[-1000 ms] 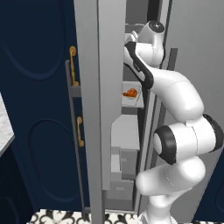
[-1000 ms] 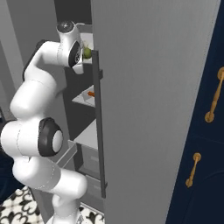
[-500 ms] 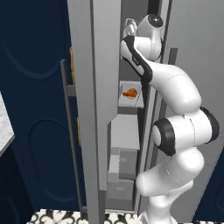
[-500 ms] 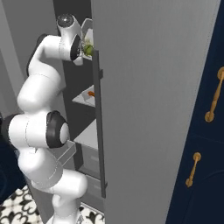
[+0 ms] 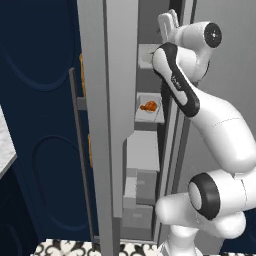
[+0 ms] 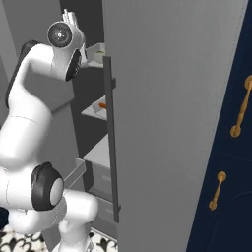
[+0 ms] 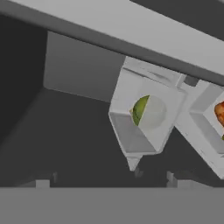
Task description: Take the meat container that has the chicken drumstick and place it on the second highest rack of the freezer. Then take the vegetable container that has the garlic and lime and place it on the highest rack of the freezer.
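Since the earlier frame the pincer (image 7: 109, 175) has parted and backed off the vegetable container (image 7: 146, 116), which sits on the freezer's highest rack (image 5: 147, 55) above the chicken drumstick (image 5: 149, 106) tray; light, stiff, best held by its rim.

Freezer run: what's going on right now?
The Panda arm is reaching high into the open freezer. The vegetable container with the lime and garlic sits on the highest rack, and the gripper is open, clear of it, its fingers apart at the bottom of the hand view. The meat container with the chicken drumstick sits on the second highest rack below. Both placements look done.
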